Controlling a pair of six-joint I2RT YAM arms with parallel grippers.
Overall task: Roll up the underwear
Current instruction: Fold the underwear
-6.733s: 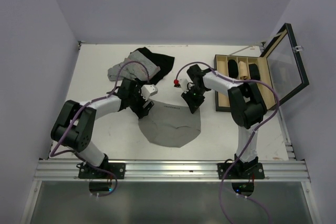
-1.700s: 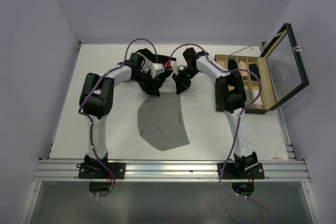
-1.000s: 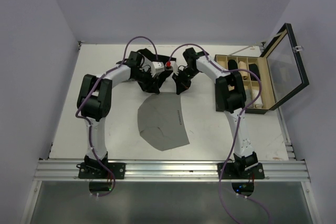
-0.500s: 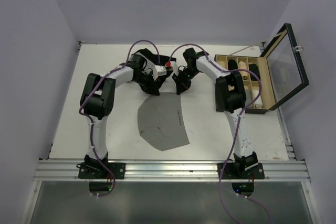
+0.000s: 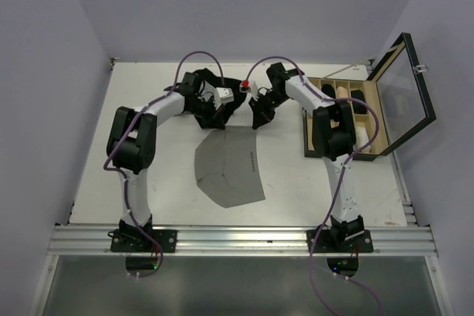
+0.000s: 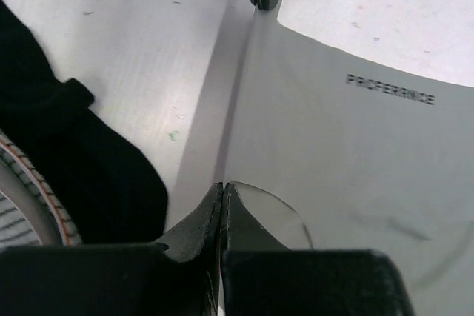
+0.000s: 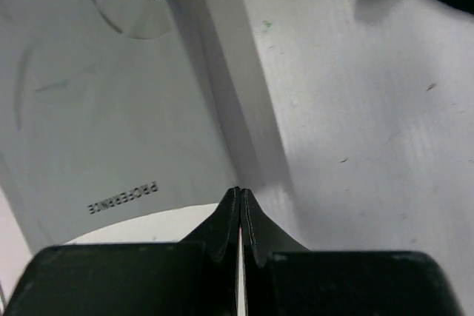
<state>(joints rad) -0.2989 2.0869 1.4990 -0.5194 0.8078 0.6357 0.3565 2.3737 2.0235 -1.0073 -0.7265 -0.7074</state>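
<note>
Left claw point(image 6: 224, 186) and right claw point(image 7: 239, 192) are each clamped tight on a far corner of the underwear point(image 5: 229, 170) spread on the worktop point(image 5: 290, 177).

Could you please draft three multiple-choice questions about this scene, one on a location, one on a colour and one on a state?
1. Where on the table does the wooden box stand?
A) right side
B) left side
C) near edge, between the arm bases

2. What colour is the underwear?
A) red
B) grey
C) white

3. How is the left hand?
A) wide open
B) out of view
C) shut on the underwear's edge

Answers: 1 A, it sits at the table's right edge; 2 B, grey in all views; 3 C, its wrist view shows it pinching the cloth edge.
</note>
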